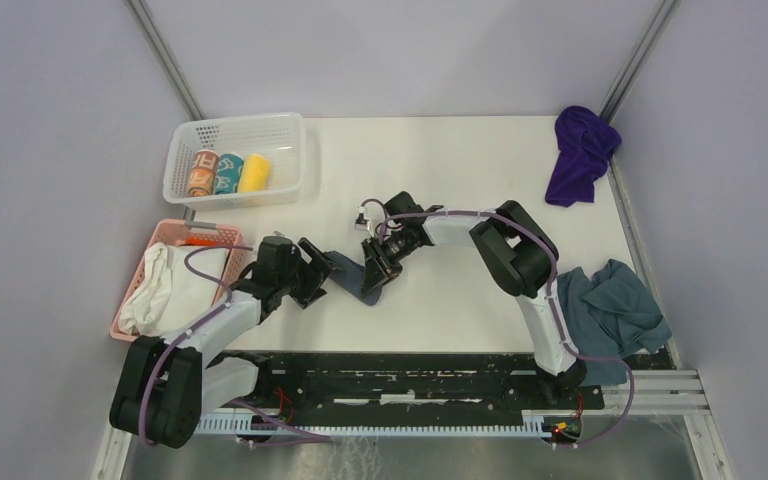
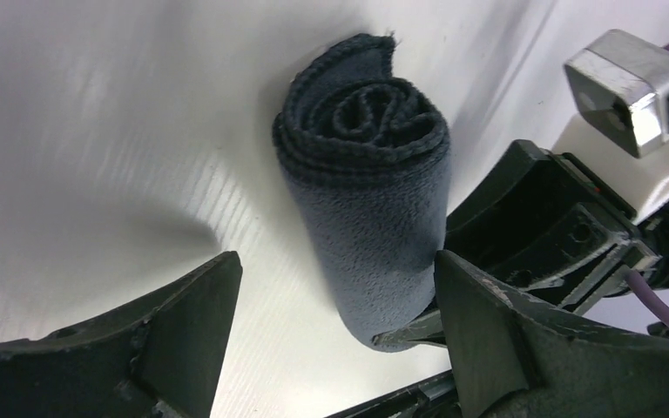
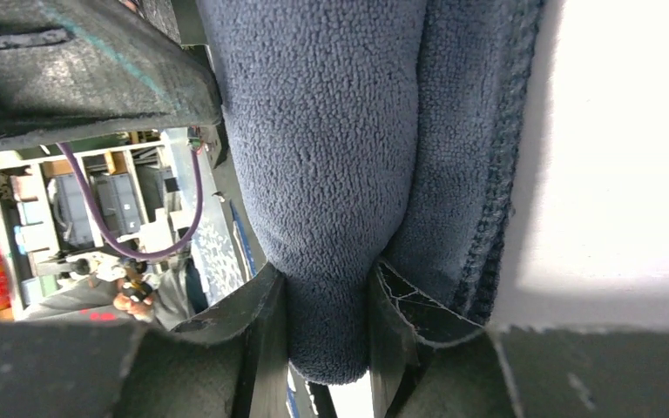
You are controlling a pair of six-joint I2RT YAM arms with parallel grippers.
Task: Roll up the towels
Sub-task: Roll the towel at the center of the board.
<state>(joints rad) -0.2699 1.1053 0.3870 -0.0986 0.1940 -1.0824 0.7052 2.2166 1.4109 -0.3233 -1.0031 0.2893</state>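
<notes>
The slate-grey towel (image 1: pixel 352 276) lies rolled into a short cylinder near the middle of the white surface (image 1: pixel 440 170), between the two hands. The left wrist view shows its spiral end, with the outer edge of the cloth standing slightly proud at the top.

The right hand (image 3: pixel 327 296) is closed on one end of the roll. Its fingers (image 3: pixel 266 335) press into the cloth from both sides and the pile bulges above them.

The left hand (image 2: pixel 335 261) is spread wide with the roll lying between its fingers. There is a clear gap on one side. On the other side, whether it touches cannot be told.

The purple towel (image 1: pixel 580 155) is unrolled and crumpled at the far right corner of the surface. A blue-grey cloth (image 1: pixel 615 305) is heaped at the right edge, near the right arm.

At far left, a white basket (image 1: pixel 240 122) holds three rolled towels (image 1: pixel 228 172): orange-patterned, teal and yellow. Just in front of it, a pink basket (image 1: pixel 165 232) holds a white cloth bundle (image 1: pixel 175 290).
</notes>
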